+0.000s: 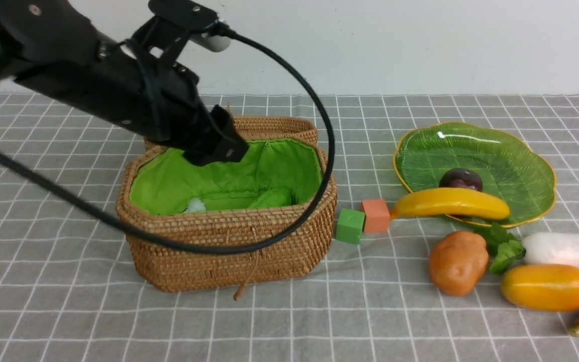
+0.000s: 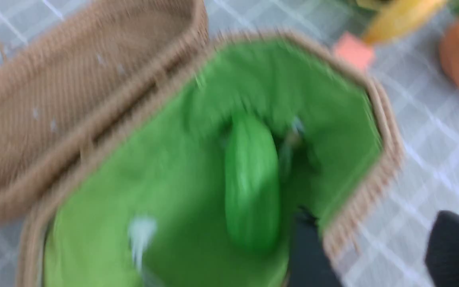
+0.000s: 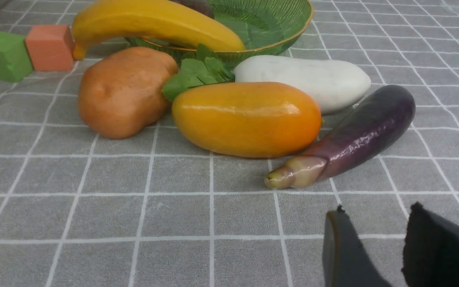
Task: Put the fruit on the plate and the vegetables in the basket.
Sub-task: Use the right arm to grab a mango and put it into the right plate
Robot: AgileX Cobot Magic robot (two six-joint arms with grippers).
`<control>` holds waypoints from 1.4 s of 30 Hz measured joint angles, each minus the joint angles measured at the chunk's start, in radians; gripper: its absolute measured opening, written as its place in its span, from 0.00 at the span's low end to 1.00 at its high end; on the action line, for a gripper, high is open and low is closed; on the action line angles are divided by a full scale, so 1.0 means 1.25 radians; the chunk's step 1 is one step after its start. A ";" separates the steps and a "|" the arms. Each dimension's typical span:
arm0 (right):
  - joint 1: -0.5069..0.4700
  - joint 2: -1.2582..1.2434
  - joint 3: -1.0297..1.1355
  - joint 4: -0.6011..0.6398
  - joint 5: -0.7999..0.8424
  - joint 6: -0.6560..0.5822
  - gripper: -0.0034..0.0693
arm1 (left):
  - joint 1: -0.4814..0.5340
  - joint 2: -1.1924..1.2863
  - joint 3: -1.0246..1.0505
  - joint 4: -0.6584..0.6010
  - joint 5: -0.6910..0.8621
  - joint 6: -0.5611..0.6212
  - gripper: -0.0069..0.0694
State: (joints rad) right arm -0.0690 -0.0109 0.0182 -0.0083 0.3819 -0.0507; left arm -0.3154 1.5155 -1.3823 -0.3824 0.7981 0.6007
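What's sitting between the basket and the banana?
Two small cubes: a green cube nearer the basket, an orange cube beside the banana. The front view shows it best.

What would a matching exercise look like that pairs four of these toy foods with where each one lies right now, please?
Things:
1. plum
2. banana
3. gourd
4. mango

Places:
A. inside the basket
B. across the near rim of the plate
C. on the cloth, between potato and eggplant
D. well inside the plate

Pairs: 1-D, 2-B, 3-A, 4-C.
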 joint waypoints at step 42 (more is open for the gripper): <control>0.000 0.000 0.000 0.000 0.000 0.000 0.38 | 0.000 -1.106 0.453 0.251 0.312 -0.603 0.07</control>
State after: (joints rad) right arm -0.0690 -0.0109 0.0182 -0.0083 0.3819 -0.0507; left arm -0.3154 0.1329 -0.8157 -0.0687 1.1885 -0.1537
